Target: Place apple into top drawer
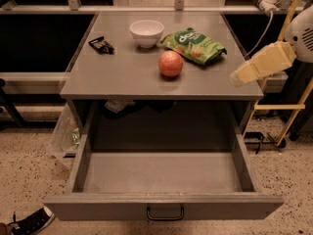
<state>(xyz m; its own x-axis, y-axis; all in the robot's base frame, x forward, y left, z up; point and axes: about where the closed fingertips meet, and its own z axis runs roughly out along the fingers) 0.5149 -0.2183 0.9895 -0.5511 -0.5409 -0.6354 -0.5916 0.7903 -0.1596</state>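
The apple (pixel 170 63), round and reddish-orange, sits on the grey cabinet top (pixel 122 72), right of centre and near the front edge. The top drawer (pixel 161 173) is pulled fully out below it; its inside is bare towards the front, and a small dark handle (pixel 165 213) shows on its flat front. My gripper (pixel 243 75), pale yellow, hangs at the right edge of the cabinet top, at about the apple's height in the view and well to the right of the apple. It holds nothing that I can see.
A white bowl (pixel 146 33) stands behind the apple to the left. A green snack bag (pixel 193 45) lies behind it to the right. A small black packet (pixel 101 45) lies at the left. A yellow frame (pixel 288 106) stands right of the cabinet. A shoe (pixel 29 222) lies on the floor.
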